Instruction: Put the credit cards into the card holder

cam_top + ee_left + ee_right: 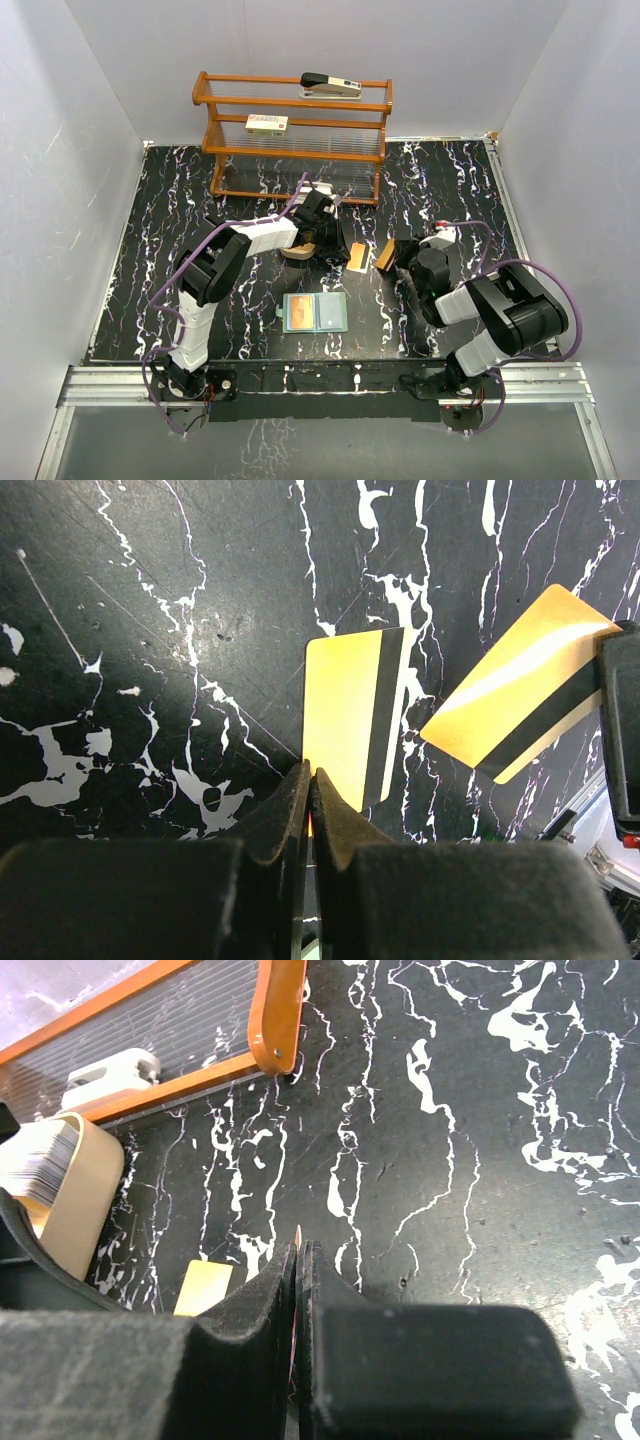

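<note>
The card holder (315, 313) lies open near the front edge, its blue-grey pockets facing up. A gold credit card (350, 715) with a black stripe lies flat on the table. My left gripper (311, 772) is shut, its tips over that card's near corner; whether they touch it I cannot tell. From above, the left gripper (330, 238) sits just left of this card (355, 255). My right gripper (298, 1245) is shut on a second gold credit card (520, 695), seen edge-on between its fingers. It (392, 258) hovers right of the lying card.
A tan oval tray (85, 1195) holding a stack of cards (40, 1160) stands under the left arm. The wooden rack (295, 140) at the back carries a stapler (330, 84) and a white box (266, 123). White walls close in three sides.
</note>
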### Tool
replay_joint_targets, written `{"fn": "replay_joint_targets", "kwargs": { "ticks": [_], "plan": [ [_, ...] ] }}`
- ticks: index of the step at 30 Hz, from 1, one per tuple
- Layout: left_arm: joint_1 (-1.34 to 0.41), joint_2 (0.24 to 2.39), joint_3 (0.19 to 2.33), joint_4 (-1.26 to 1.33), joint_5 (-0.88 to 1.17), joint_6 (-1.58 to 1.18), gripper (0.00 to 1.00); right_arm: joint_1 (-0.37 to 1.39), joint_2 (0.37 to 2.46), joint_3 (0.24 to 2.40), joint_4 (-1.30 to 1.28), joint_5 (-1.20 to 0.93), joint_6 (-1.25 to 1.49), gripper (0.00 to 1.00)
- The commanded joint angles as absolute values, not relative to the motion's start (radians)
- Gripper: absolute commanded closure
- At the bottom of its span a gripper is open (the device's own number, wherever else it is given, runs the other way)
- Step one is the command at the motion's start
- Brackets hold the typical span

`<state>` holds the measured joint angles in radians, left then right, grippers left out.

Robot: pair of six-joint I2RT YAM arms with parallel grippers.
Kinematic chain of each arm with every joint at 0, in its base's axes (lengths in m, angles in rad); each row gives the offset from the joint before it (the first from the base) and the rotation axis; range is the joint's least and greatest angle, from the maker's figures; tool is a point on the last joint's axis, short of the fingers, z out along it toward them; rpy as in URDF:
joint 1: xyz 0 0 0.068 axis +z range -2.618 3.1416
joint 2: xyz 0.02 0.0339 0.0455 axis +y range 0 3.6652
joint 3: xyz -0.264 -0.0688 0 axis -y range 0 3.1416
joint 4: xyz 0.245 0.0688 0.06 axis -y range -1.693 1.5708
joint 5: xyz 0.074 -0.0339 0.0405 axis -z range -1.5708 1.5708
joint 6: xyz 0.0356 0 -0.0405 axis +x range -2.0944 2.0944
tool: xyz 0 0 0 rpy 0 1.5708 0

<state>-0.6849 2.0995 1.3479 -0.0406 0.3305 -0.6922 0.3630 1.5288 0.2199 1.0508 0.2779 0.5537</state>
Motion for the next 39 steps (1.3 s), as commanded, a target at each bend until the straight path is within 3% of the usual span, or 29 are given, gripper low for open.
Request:
{"fn": "replay_joint_targets", "kwargs": {
  "ticks": [1, 7, 17, 29, 36, 39],
  "plan": [
    [-0.703, 2.121, 1.289, -0.192, 0.293, -0.67, 0.97, 0.348, 1.55, 0.22, 1.064, 0.222, 0.486, 1.0],
    [-0.705, 2.114, 1.27, -0.169, 0.311, -0.693, 0.96, 0.354, 1.716, 0.197, 1.231, 0.144, 0.576, 1.0],
    [-0.716, 2.12, 1.26, -0.161, 0.333, -0.722, 0.95, 0.378, 1.792, 0.164, 1.347, 0.264, 0.703, 1.0],
    [-0.728, 2.115, 1.274, -0.194, 0.308, -0.689, 0.85, 0.347, 1.819, 0.335, 1.083, -0.02, 0.719, 1.0],
    [-0.726, 2.144, 1.345, -0.278, 0.233, -0.631, 0.83, 0.176, 1.748, 0.444, 0.733, -0.279, 0.613, 1.0],
    [-0.726, 2.142, 1.367, -0.307, 0.197, -0.612, 0.82, 0.15, 1.724, 0.559, 0.472, -0.287, 0.522, 1.0]
  ]
}}
